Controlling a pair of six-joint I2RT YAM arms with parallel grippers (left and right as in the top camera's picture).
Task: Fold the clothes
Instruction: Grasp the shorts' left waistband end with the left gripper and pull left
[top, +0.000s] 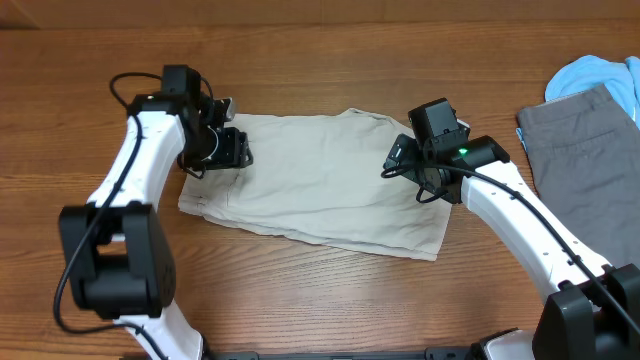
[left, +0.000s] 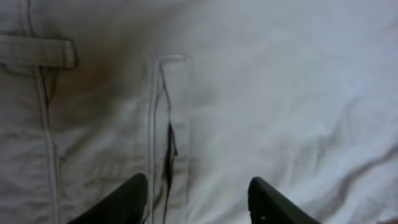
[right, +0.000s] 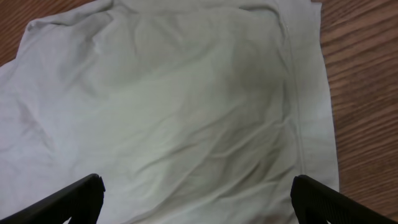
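The beige khaki shorts (top: 320, 180) lie spread flat in the middle of the table. My left gripper (top: 228, 148) is open just above their left end, over a seamed pocket (left: 165, 137) and a belt loop (left: 37, 53). My right gripper (top: 415, 170) is open wide above their right end, with wrinkled fabric (right: 186, 112) between its fingers and the hem edge at the right. Neither gripper holds cloth. Grey shorts (top: 580, 135) and a light blue garment (top: 600, 75) lie at the far right.
The wooden table (top: 320, 60) shows all round the shorts. The grey shorts and blue garment reach the right edge of the overhead view, close to my right arm's base.
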